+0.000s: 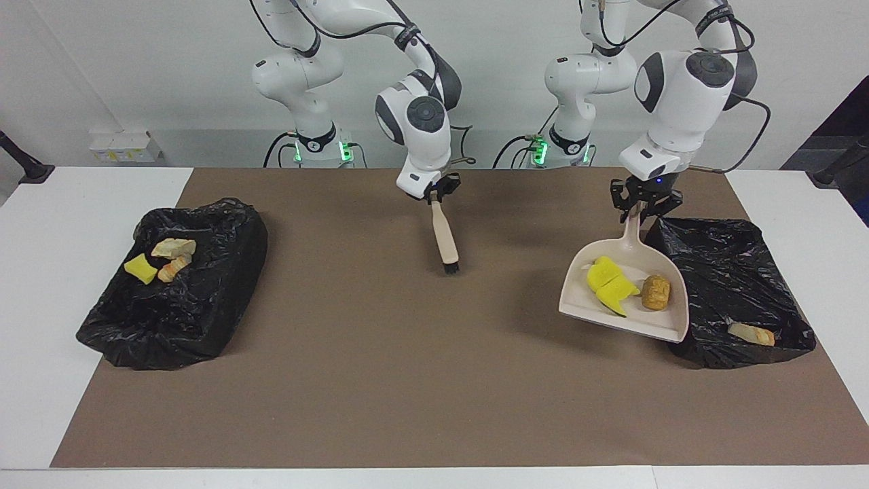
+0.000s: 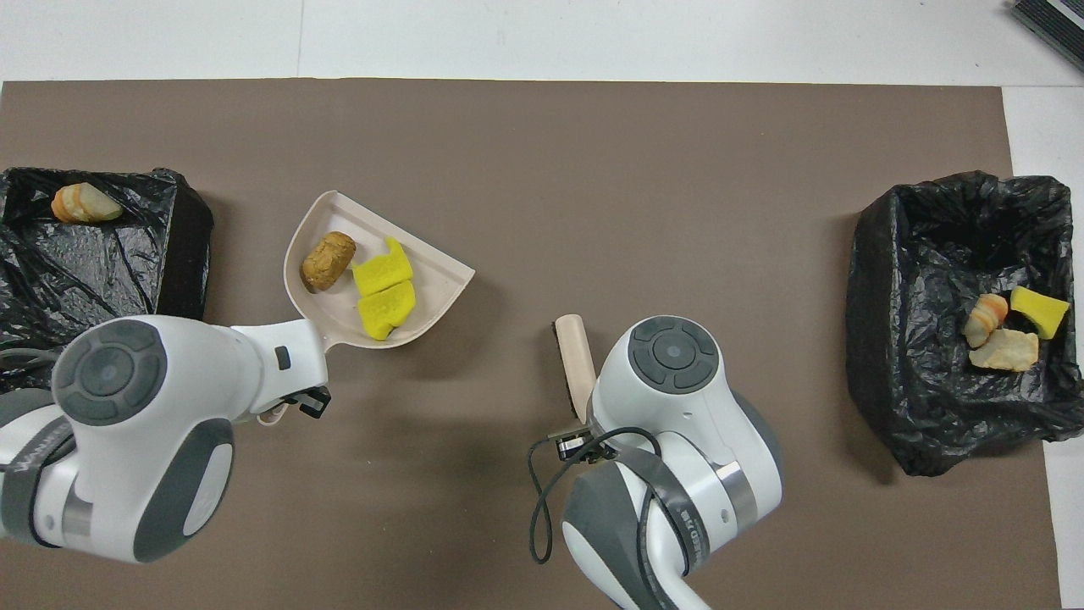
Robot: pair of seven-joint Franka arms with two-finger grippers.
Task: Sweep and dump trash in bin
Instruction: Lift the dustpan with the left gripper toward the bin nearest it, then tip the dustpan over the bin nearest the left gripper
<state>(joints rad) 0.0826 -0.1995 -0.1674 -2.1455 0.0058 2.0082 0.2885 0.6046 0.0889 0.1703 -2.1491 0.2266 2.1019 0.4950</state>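
Observation:
My left gripper (image 1: 643,206) is shut on the handle of the beige dustpan (image 1: 580,299), which hangs in the air over the mat right beside the black-lined bin (image 1: 662,265) at the left arm's end. In the pan lie two yellow sponge chunks (image 1: 609,278) and a golden-brown lump (image 1: 656,292) of trash. From overhead the dustpan (image 2: 428,280), the sponges (image 2: 383,288) and the lump (image 2: 329,260) show clearly. My right gripper (image 1: 436,195) is shut on the brush (image 1: 446,238), bristles down over the mat's middle.
The bin at the left arm's end (image 2: 182,271) holds one bread piece (image 1: 750,334). A second black-lined bin (image 1: 227,285) at the right arm's end holds a yellow chunk and bread scraps (image 1: 166,259). Brown mat (image 1: 380,367) covers the table.

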